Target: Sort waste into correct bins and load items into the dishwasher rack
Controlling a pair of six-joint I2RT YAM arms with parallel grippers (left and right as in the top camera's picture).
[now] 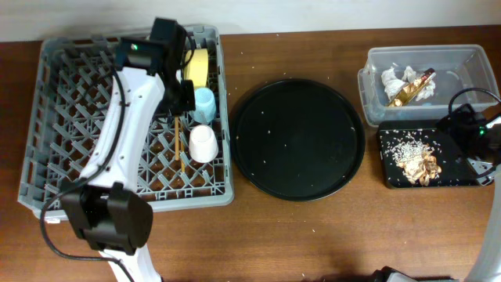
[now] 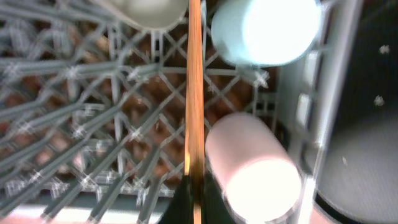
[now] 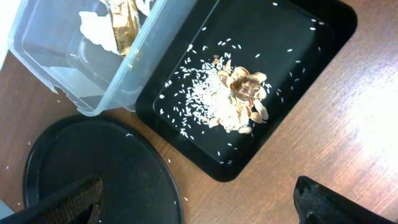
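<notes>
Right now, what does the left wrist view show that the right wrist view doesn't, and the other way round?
Only the left wrist: the dishwasher rack, a wooden chopstick, the light blue cup and the pale pink cup. Only the right wrist: the clear tub with tissue and wrapper, and the black rectangular tray holding rice and food scraps. Both: part of the round black tray.

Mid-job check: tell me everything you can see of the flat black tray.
The flat black tray is a shallow, glossy, plastic-looking rectangle with rounded corners, on the wooden table, alongside the clear tub and close to the round tray. It holds a pile of white rice-like grains topped with brown scraps, with loose grains scattered over its floor.
</notes>
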